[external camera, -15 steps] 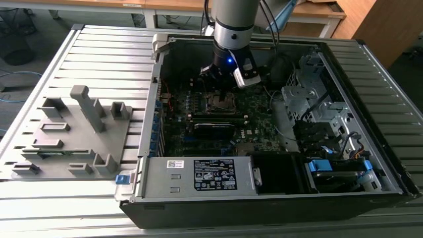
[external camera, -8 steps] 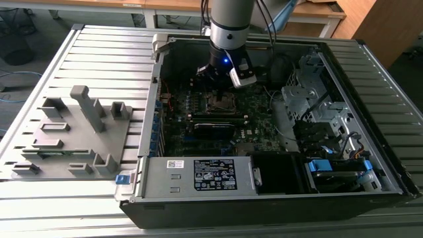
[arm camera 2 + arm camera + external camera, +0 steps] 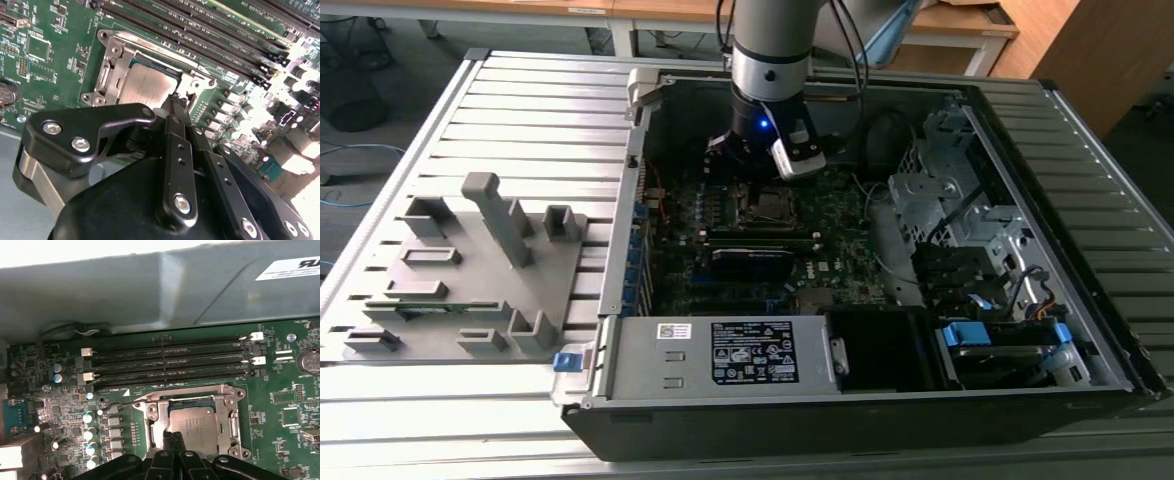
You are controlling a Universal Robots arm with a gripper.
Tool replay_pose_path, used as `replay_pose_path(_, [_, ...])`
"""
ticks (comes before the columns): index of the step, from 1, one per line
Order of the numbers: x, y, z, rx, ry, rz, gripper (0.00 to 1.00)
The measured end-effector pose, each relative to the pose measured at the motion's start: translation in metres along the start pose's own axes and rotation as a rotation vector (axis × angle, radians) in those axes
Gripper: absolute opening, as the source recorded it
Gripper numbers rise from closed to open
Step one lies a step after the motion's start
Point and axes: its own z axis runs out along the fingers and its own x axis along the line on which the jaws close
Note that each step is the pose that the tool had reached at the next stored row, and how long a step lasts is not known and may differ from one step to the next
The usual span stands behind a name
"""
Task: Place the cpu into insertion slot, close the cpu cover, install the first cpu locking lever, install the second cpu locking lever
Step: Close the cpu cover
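Note:
The cpu (image 3: 195,424), a dull silver square, lies in the insertion slot (image 3: 236,396) on the green board; it also shows in the second wrist view (image 3: 146,86). The silver cpu cover (image 3: 158,421) appears to lie flat around it, its window framing the chip (image 3: 116,75). A thin wire lever (image 3: 121,404) sticks out from the slot's corner. My gripper (image 3: 173,439) is shut with nothing between its fingers, its tips at the slot's edge just beside the chip (image 3: 175,104). In the exterior view the gripper (image 3: 750,172) hangs inside the open computer case over the slot (image 3: 769,205).
Long black memory slots (image 3: 170,365) run beside the slot, with the case's grey wall (image 3: 160,290) behind them. Capacitors (image 3: 90,432) and small parts stand on another side. A grey fixture (image 3: 467,270) lies on the slatted table at the exterior view's left.

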Motion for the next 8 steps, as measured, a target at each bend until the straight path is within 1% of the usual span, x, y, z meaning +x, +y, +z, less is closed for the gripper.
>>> replay_pose_path(3, [0.0000, 0.0000, 0.0000, 0.0000, 0.0000, 0.000, 0.11])
replay_pose_path(8, [0.0013, -0.0002, 0.0039, -0.0001, -0.0007, 0.000, 0.11])
